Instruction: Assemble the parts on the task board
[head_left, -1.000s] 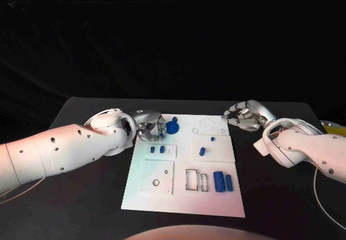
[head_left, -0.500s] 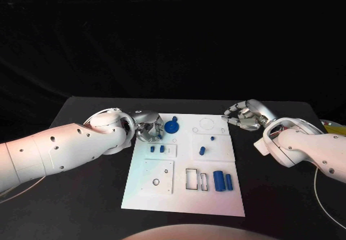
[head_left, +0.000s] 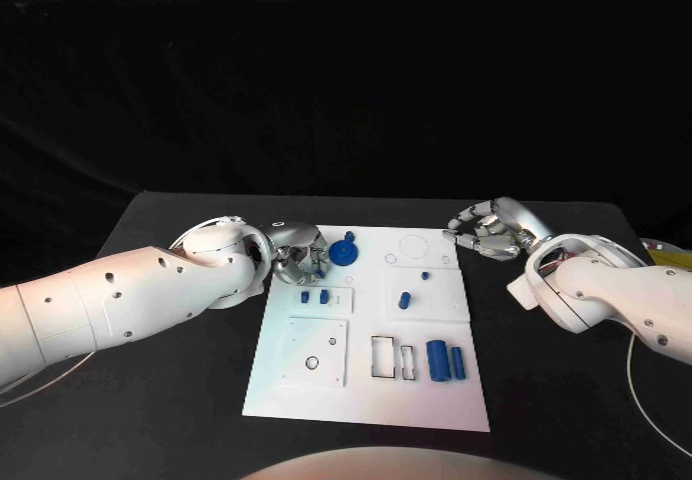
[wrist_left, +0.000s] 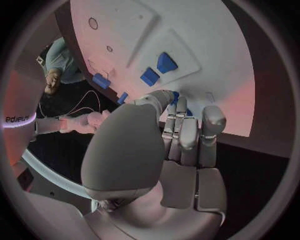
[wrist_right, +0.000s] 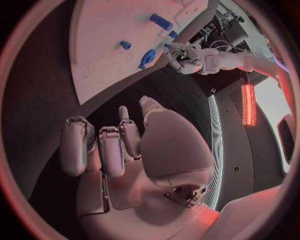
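- My left hand (head_left: 296, 255) sits at the far left corner of the task board (head_left: 368, 400), fingers (wrist_left: 180, 131) curled together with their tips at a small blue part (head_left: 345, 253); whether they actually pinch it or only touch it, I cannot tell
- I judge the hand is placed there to handle that small part
- My right hand (head_left: 490, 230) hovers off the board's far right corner above the desk (head_left: 173, 400), fingers (wrist_right: 106, 145) curled in on nothing; it is parked clear, in my judgement, so the left has room
- Two small blue parts (head_left: 313, 296) stand in the left panel just nearer than my left hand
- A blue peg (head_left: 405, 299) lies in the middle right panel
- Two blue pieces lie on the board at the near right, beside two open rectangular slots (head_left: 384, 359)
- Open holes remain on the near left panel (head_left: 315, 355), so assembly is unfinished by my reading
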